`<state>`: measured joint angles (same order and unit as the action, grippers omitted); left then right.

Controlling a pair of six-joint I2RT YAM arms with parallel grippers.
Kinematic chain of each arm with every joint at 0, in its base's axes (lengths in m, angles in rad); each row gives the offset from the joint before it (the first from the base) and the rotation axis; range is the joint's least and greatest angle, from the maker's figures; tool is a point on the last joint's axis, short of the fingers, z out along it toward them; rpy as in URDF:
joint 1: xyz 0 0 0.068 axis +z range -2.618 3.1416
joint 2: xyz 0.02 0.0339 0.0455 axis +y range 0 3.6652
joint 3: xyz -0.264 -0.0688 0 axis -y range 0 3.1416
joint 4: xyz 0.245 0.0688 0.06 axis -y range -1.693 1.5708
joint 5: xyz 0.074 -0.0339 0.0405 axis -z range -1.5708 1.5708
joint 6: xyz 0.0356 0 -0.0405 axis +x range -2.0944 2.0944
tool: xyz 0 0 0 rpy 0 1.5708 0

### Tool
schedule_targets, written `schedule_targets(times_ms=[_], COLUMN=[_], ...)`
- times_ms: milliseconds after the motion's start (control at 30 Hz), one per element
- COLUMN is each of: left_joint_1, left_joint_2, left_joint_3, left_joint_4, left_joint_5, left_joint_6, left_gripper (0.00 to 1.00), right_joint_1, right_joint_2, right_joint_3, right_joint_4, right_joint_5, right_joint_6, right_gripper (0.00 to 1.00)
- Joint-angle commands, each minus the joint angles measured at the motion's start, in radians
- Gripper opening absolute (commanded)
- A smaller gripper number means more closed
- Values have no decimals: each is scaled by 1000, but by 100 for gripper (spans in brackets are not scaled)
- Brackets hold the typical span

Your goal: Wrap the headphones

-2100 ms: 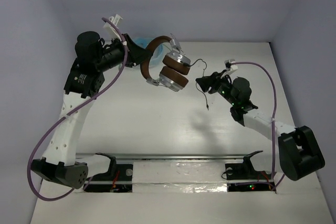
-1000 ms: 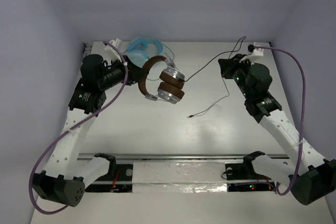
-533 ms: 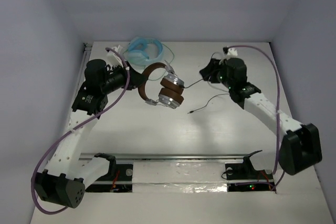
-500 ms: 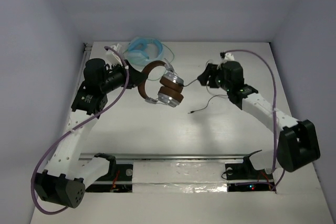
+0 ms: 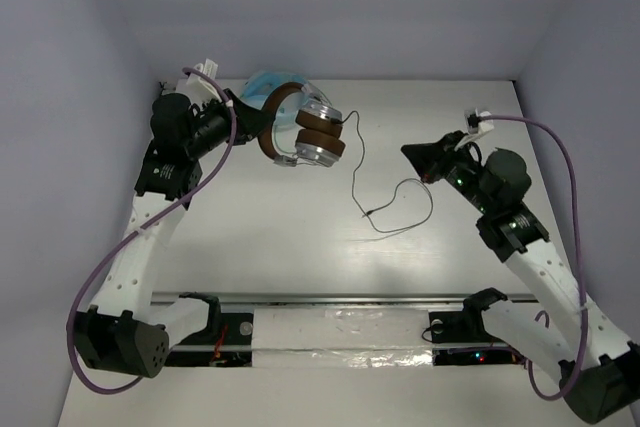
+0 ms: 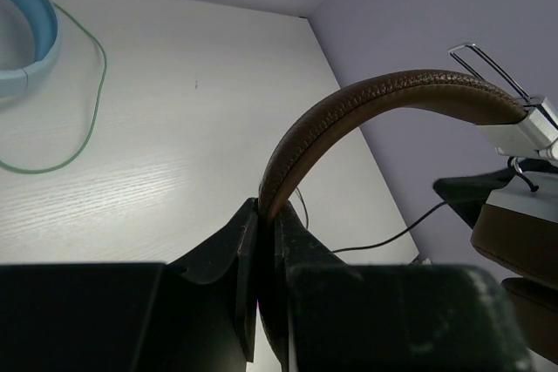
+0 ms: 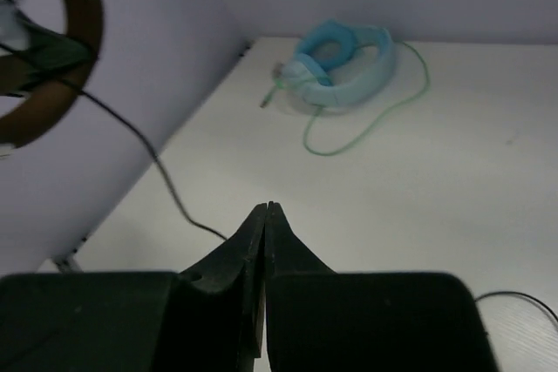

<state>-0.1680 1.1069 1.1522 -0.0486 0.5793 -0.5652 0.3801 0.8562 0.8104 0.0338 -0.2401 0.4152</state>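
Hanging from the left end effector (image 5: 262, 125), the headphones (image 5: 305, 134) are held above the tabletop (image 5: 250, 247), just on the near side of the blue headset (image 5: 258, 82), which is partly hidden behind them in the top view. That end effector's fingers are clamped tight on the brown headband (image 6: 366, 106), and the two ear cups (image 5: 320, 139) are seen on the side of the headband turned away from the blue headset. The black cable (image 5: 357, 162) is seen running down from the cups to the tabletop, where it is laid in a loose loop, farther from the blue headset than the cups. The right end effector (image 5: 410, 152) is placed well apart from the blue headset, beyond the cable. Its fingers are pressed together and nothing is seen between them.
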Motion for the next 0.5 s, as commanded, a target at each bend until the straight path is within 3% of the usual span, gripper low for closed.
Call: schedule_targets(times_ms=[0,67,133,167,300,467], left_joint_1=[4,4,4,4,4,4], left_joint_2=[-25,-28,-32,-33,-36,-42], left_joint_3=[23,37,40,38,27,21], left_joint_4=[92,67,59,61,70,76], left_joint_5=[28,11,-6,-6,5,17], left_joint_6=[-44,-26,-19,-19,-28,-41], left_gripper=[0,0,0,0,0,0], right_joint_1=[3,3,3,3,3,3], right_joint_2=[-65,-83,-69,-53,47,235], right_joint_3=[-50,-56,-56,-42,-19,9], right_joint_4=[177,222,280,288,348,466], right_joint_5=[-145,-247,-322,-355,-416,-478], right_joint_6=[-30,-42,-35,-36,-29,7], right_gripper=[1,27,66,72,82,78])
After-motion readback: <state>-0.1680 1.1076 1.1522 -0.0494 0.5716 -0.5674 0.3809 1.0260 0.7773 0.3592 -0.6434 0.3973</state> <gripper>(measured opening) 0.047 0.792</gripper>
